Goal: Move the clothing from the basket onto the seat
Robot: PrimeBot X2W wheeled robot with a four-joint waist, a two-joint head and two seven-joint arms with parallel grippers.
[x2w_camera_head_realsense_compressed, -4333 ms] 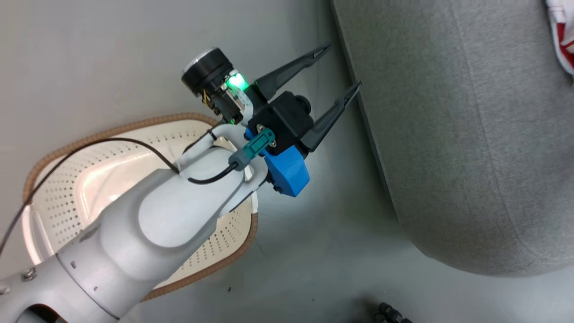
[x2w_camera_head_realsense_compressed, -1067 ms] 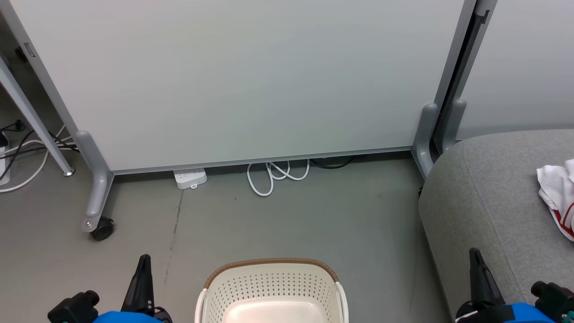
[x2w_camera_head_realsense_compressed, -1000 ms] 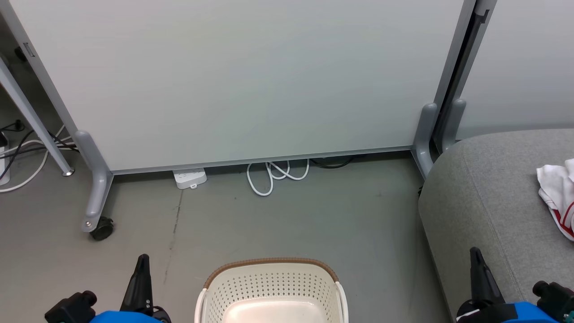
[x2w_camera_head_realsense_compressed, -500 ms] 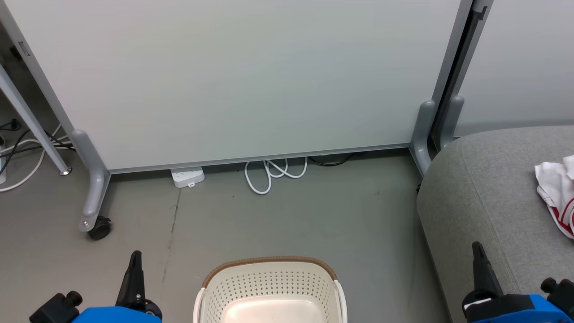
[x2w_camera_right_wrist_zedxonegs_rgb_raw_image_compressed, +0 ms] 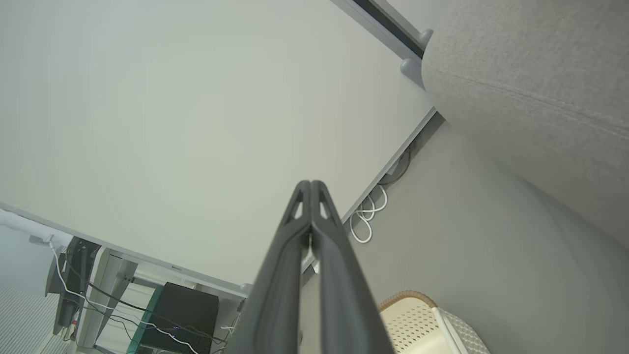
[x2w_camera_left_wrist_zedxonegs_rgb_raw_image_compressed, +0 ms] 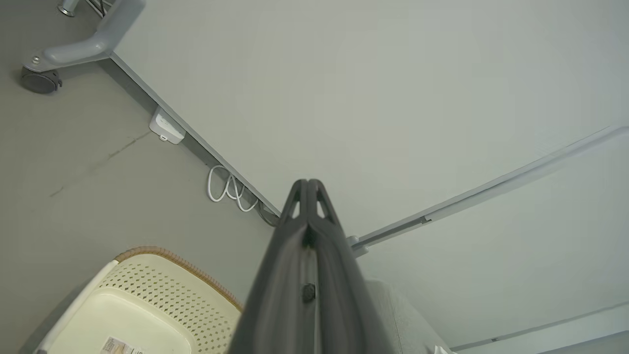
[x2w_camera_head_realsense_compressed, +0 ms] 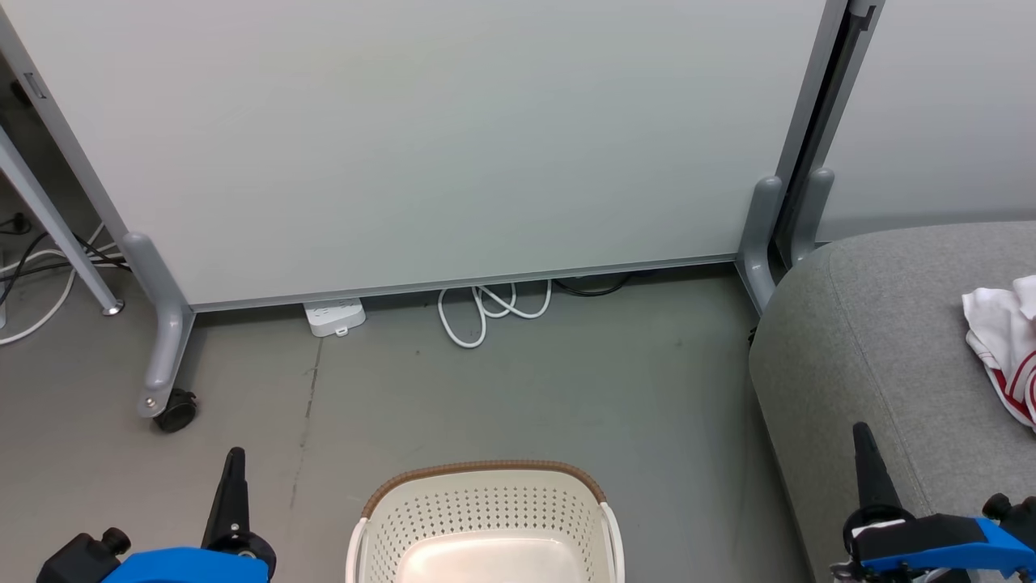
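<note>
Our left hand [x2w_camera_head_realsense_compressed: 234, 474] and right hand [x2w_camera_head_realsense_compressed: 863, 441] are both clenched, holding nothing. The soft white-and-red clothing [x2w_camera_head_realsense_compressed: 1002, 336] lies crumpled on the grey fabric seat [x2w_camera_head_realsense_compressed: 874, 340], at two o'clock from the nearer right hand. The perforated cream basket [x2w_camera_head_realsense_compressed: 486, 468], at six o'clock, shows a bare bottom, so we judge the job done.

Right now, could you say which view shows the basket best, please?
The head view: the basket sits centred, far rim and perforated wall unobstructed. The left wrist view catches one side and its label; the right wrist view, a corner.
</note>
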